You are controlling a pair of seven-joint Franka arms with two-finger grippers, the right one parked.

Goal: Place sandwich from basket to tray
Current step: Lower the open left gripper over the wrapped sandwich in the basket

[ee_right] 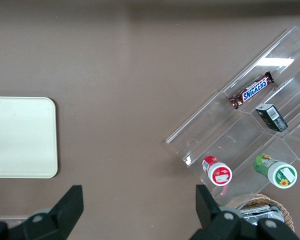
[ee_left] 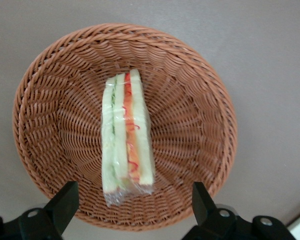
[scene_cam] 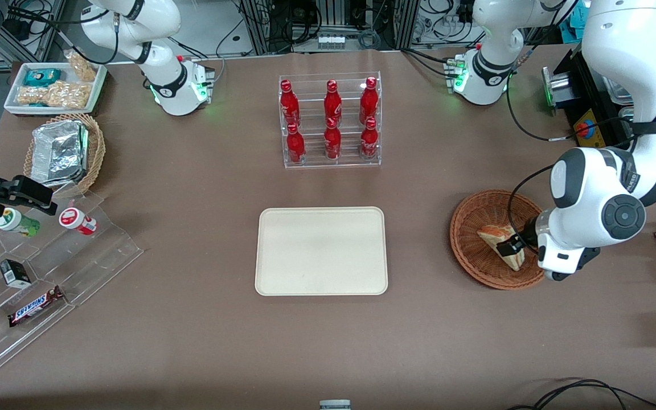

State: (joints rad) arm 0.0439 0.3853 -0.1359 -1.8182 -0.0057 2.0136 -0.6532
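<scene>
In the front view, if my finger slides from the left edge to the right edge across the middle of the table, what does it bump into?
Red-capped jar → tray → basket → sandwich → gripper, open above the sandwich.

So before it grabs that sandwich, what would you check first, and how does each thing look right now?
1. Sandwich lying in the basket: ok.
2. Gripper open, a finger either side of the sandwich: ok.
3. Gripper low enough to close on the sandwich: not yet; in the wrist view the fingers look above it.
4. Nothing else in the basket to snag: ok.
5. Tray bare, ready to receive: ok.
6. Path from basket to tray free of things: ok.
</scene>
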